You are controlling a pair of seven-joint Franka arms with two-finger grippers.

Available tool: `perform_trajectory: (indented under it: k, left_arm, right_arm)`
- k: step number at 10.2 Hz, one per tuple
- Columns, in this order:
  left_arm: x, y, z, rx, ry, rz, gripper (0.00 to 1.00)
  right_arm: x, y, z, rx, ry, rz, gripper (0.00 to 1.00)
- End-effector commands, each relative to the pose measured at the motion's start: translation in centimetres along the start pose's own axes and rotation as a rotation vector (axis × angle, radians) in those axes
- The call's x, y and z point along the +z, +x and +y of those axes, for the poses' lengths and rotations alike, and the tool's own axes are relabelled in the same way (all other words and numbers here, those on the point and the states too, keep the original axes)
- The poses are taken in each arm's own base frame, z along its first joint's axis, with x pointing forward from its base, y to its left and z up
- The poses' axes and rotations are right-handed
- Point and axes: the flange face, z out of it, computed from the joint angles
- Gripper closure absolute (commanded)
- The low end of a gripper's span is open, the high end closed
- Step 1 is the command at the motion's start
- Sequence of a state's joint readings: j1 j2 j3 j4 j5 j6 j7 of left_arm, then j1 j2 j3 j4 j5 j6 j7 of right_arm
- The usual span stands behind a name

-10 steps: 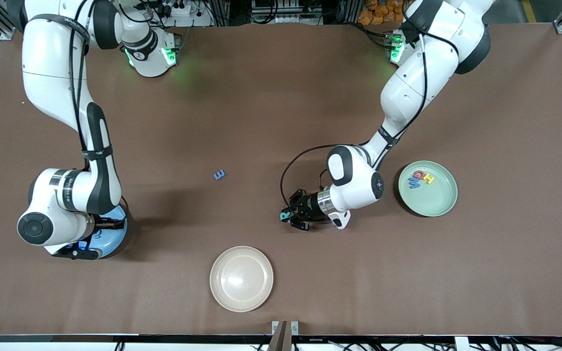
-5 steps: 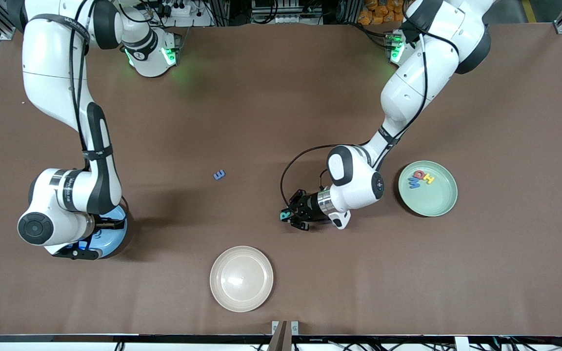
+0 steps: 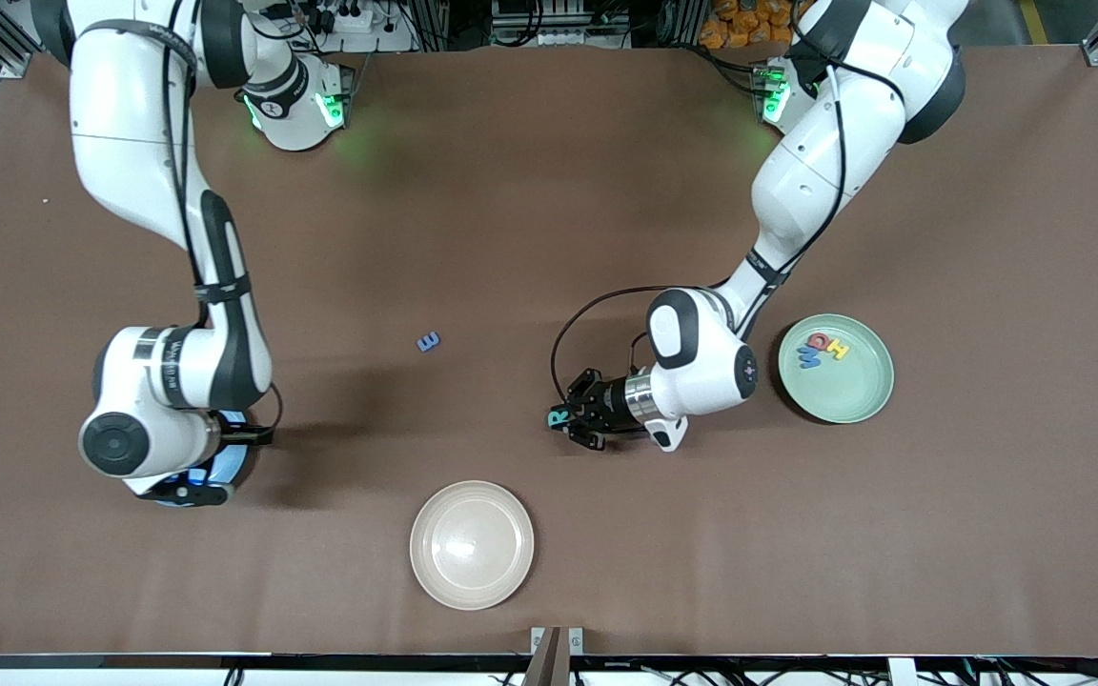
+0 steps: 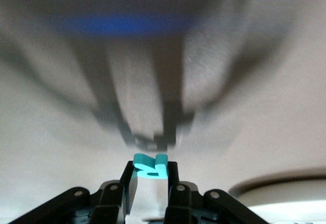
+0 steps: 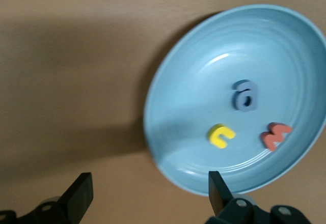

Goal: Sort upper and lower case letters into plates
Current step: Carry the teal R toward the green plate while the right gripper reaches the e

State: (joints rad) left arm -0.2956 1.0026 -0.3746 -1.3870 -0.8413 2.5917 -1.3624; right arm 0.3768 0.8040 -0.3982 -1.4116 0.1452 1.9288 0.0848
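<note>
Brown table [image 3: 549,191] bears three plates [image 3: 835,369] and letter E [image 3: 428,341].

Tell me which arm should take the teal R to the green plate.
Left. The left gripper is already shut on the teal R, and the green plate lies beside that arm. The right gripper is open over the blue plate.

Blue plate [image 3: 236,457] mostly under the right arm; green plate's [image 3: 856,395] letters too small to read.

Three plates [image 3: 835,395] (blue, mint, cream), eight foam letters [image 3: 428,341], two arms [image 3: 797,171]
</note>
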Motion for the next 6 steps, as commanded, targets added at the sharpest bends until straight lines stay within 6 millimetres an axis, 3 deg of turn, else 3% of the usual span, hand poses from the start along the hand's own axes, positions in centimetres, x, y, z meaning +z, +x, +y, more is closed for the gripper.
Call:
perform_trajectory:
  k: [1, 2, 4, 6]
  left_arm:
    - [-2.8, -1.0, 0.7, -0.010, 0.045, -0.010, 0.78]
    - [-4.2, -0.5, 0.8, -0.017, 0.069, -0.013, 0.78]
    - [-7.7, 1.3, 1.0, -0.008, 0.137, -0.013, 0.78]
    - [-12.0, 4.8, 0.5, 0.057, 0.211, -0.005, 0.78]
  right_arm:
    - [-4.0, -3.4, -0.9, 0.029, 0.123, 0.022, 0.00]
    - [-5.0, -4.8, -1.6, 0.037, 0.150, 0.037, 0.00]
    - [-6.9, -7.5, -1.2, 0.093, 0.185, 0.029, 0.00]
    - [-7.6, -9.0, -3.9, 0.143, 0.186, 0.018, 0.00]
